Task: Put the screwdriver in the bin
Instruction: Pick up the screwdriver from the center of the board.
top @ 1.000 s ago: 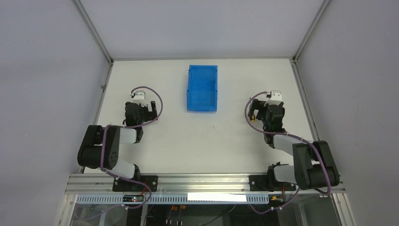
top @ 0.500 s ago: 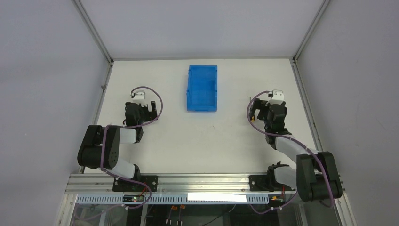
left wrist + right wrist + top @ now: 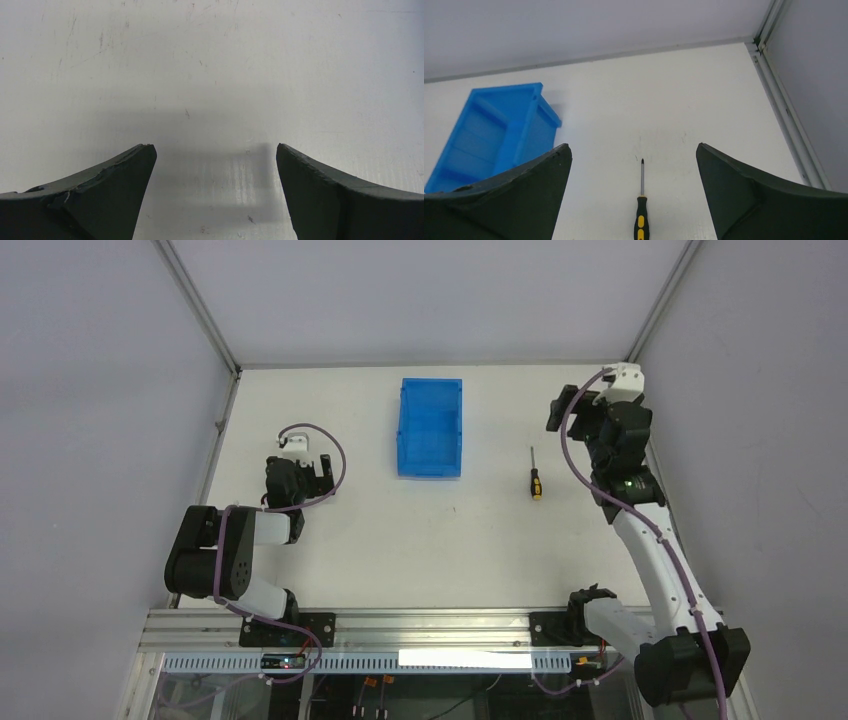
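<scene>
The screwdriver (image 3: 535, 481), with a black and yellow handle, lies on the white table right of the bin, its tip pointing to the far side. The blue bin (image 3: 430, 468) stands at the far centre and looks empty. My right gripper (image 3: 557, 416) is open and empty, raised high above the table near the far right. In the right wrist view the screwdriver (image 3: 641, 212) lies below, between the open fingers of the right gripper (image 3: 632, 145), and the bin (image 3: 541, 131) is at the left. My left gripper (image 3: 321, 473) is open and empty over bare table, also in the left wrist view (image 3: 215, 146).
Aluminium frame posts (image 3: 645, 455) and grey walls close the table's left, right and far edges. The right arm's purple cable (image 3: 572, 455) loops beside its wrist. The arm bases sit on the rail at the near edge.
My right arm has lifted and swung toward the far right, away from the spot over the screwdriver, which now lies uncovered on the table. The left arm has not moved.
</scene>
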Robot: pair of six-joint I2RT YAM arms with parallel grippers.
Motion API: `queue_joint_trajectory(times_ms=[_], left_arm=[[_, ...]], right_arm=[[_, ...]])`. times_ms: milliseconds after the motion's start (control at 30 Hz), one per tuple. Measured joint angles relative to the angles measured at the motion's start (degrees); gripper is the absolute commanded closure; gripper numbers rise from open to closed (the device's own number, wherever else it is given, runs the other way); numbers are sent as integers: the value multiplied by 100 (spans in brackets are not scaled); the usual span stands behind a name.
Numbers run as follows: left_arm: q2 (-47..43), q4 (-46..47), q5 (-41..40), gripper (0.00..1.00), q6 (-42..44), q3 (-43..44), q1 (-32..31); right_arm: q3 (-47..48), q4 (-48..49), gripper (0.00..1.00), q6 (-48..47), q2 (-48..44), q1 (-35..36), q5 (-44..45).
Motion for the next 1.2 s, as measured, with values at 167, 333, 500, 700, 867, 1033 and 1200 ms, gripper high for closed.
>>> queue_joint_trajectory(times_ms=[167, 333, 500, 700, 867, 1033, 1200], left_arm=[[0, 0, 2, 0, 0, 0, 0], [0, 0, 0, 0, 0, 0, 0], [0, 0, 0, 0, 0, 0, 0], [0, 0, 0, 0, 0, 0, 0], [0, 0, 0, 0, 0, 0, 0], [0, 0, 0, 0, 0, 0, 0], [0, 0, 0, 0, 0, 0, 0]], right_arm=[[1488, -1095, 1, -90, 232, 0, -136], [2726, -1908, 1, -140, 575, 0, -254], [3842, -2524, 1, -177, 979, 0, -328], [4465, -2966, 1, -181, 1233, 0, -420], [4612, -3195, 1, -179, 1397, 0, -472], [4616, -3309, 1, -177, 1598, 0, -514], [4562, -3362, 1, -168, 1998, 0, -518]])
